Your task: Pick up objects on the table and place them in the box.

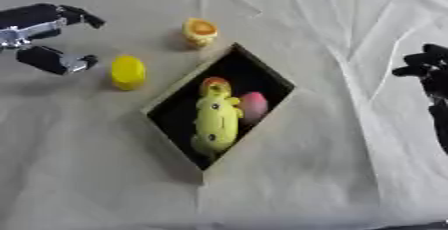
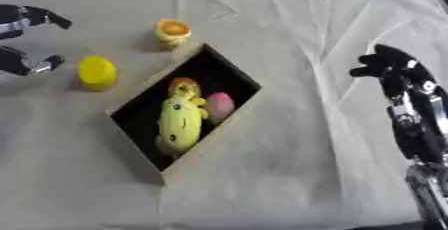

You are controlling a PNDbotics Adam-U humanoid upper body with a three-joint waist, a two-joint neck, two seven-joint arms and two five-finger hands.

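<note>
**Left hand open beside the yellow piece**

At the upper left my left hand point(image 1: 48, 39) hovers with fingers spread, grasping nothing, near the yellow cylinder point(image 1: 128, 72) on the desk point(image 1: 289, 184). An orange-topped object point(image 1: 199, 31) lies above the box point(image 1: 278, 80), which holds a yellow plush toy point(image 1: 216, 121) and a pink ball point(image 1: 254, 106). My right hand point(image 2: 394, 71) rests released at the right edge.

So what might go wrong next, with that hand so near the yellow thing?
The left hand is open right beside the yellow round object; it looks smooth and rounded, so a closing finger might nudge it away rather than catch it. The box already holds a yellow plush toy and a pink object, so another item may land on top or catch the rim. The yellow-orange object sits close to the box corner, leaving little finger room.
</note>
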